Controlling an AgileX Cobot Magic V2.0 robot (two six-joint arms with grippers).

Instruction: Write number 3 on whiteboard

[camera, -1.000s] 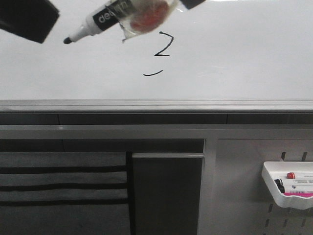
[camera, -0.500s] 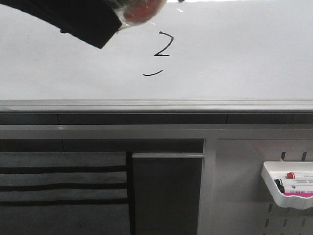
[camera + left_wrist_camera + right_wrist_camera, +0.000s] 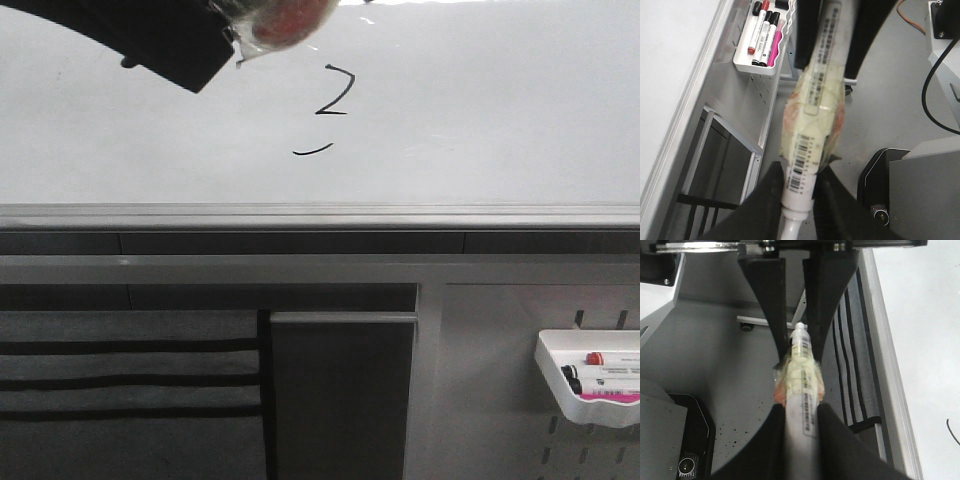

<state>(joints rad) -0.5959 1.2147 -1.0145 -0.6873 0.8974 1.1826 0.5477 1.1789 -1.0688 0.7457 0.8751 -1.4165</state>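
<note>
Both hands clamp one taped marker (image 3: 812,110): left hand (image 3: 799,192), right hand (image 3: 801,425); number 3 (image 3: 330,108) upright on whiteboard (image 3: 500,110), strokes unjoined; marker's pointing direction unclear.

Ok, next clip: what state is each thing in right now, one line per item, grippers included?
Black marker strokes of the number 3: zigzag above, a separate curved dash below, unjoined.
Glossy white whiteboard: otherwise unmarked.
White tape-wrapped marker: held by both grippers, one at each end.
Left gripper: shut on the marker.
Right gripper: shut on the marker.
White marker tray: hung on the pegboard, holding several markers.
</note>
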